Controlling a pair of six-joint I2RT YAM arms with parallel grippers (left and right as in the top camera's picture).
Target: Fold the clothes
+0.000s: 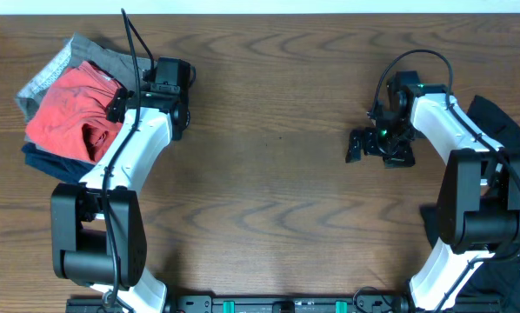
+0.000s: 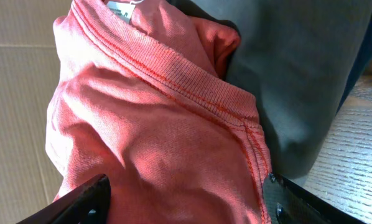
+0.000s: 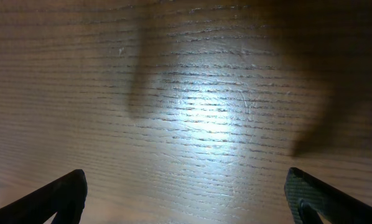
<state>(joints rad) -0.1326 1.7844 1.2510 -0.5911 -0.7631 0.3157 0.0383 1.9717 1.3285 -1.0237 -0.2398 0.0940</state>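
White neck tag [image 2: 120, 6] seen at collar, print unreadable. Coral-red T-shirt [image 2: 148, 124], ribbed stitched collar, bunched atop grey garment [image 2: 292, 62] at far-left corner of table [image 1: 269, 174]. Left gripper [image 2: 187, 183] spread astride shirt fabric. Right gripper [image 3: 186, 180] spread wide above table.

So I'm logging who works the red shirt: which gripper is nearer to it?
Left. The left gripper straddles the red shirt; the right gripper hangs over the table, far across from it.

No lettering can be read anywhere; the white neck tag [image 2: 120, 7] on the coral-red T-shirt [image 2: 155, 143] is cropped by the frame edge, its print illegible
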